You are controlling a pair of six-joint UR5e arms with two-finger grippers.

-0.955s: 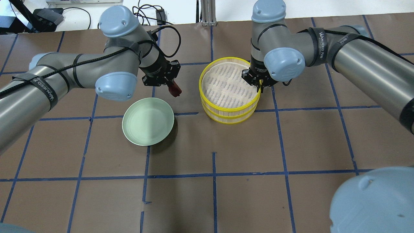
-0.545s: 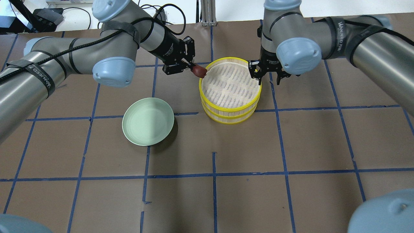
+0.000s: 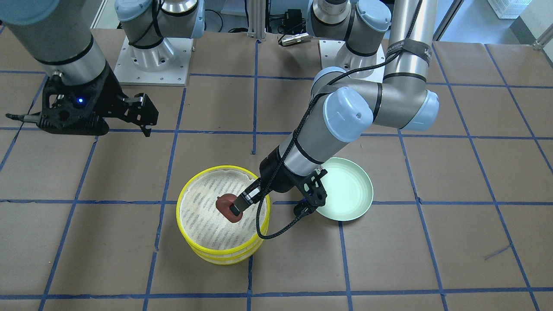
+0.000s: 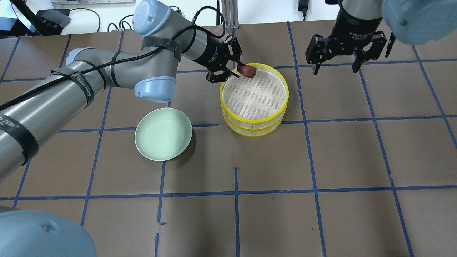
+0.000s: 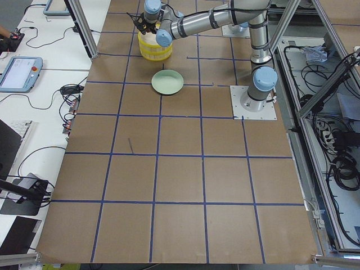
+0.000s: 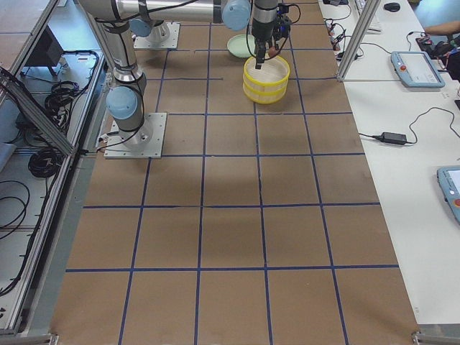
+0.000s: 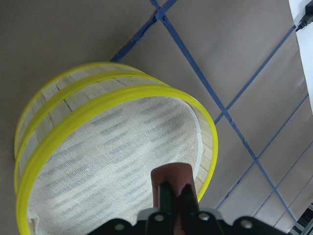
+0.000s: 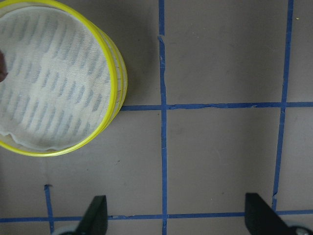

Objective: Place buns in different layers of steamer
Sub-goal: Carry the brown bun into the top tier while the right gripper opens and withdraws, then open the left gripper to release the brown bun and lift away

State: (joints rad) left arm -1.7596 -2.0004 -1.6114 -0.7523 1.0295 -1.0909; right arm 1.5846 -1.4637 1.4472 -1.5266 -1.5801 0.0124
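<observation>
Now my left pincer (image 4: 241, 67) holds the dark reddish-brown bun (image 4: 249, 71) over the yellow-rimmed 2-layer steamer (image 4: 254, 121), right pincer (image 4: 335, 69) wide.

On table (image 4: 321, 160): steamer layers (image 4: 254, 129), green plate (image 4: 163, 134)

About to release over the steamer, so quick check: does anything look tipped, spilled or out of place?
Nothing stands out. The two steamer trays sit stacked squarely, the left end effector holds the reddish-brown bun over the top one, the green plate lies flat and bare, and the right end effector hangs open, well clear.
</observation>
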